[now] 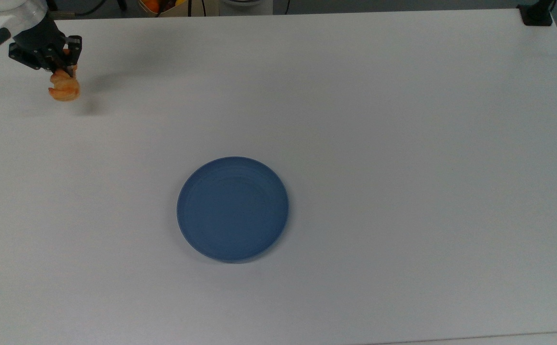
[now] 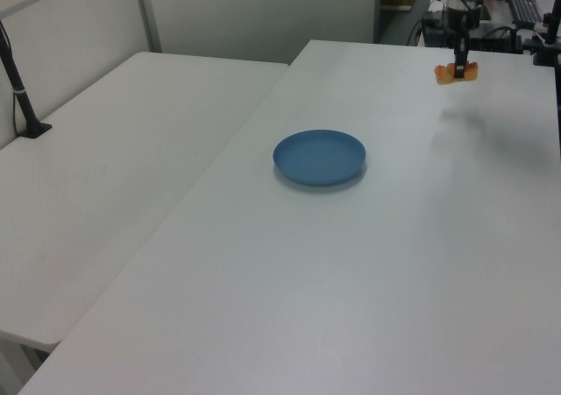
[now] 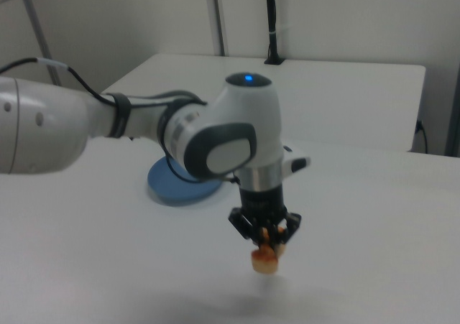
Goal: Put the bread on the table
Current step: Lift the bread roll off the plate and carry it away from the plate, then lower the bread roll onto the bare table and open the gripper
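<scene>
The gripper [image 1: 67, 72] sits in the upper left corner of the top view, its black fingers pinched narrowly around the middle of the bread [image 1: 64, 89]. The bread, a small golden-orange twisted roll, is held between the fingertips. In the right view the gripper [image 3: 266, 243] points straight down from the white wrist, and the bread [image 3: 264, 260] hangs clear of the table [image 3: 374, 223], with a faint shadow on the surface beneath it. In the left view the gripper [image 2: 458, 65] and the bread [image 2: 456, 74] appear near the upper right of the frame, above the far part of the table [image 2: 351, 272]

The blue plate [image 1: 233, 209] lies flat slightly left of and below the centre of the top view, well apart from the bread. In the right view the blue plate [image 3: 172, 188] lies behind the arm [image 3: 100, 123], partly covered by it. The white table [image 1: 403, 143] extends across the whole top view
</scene>
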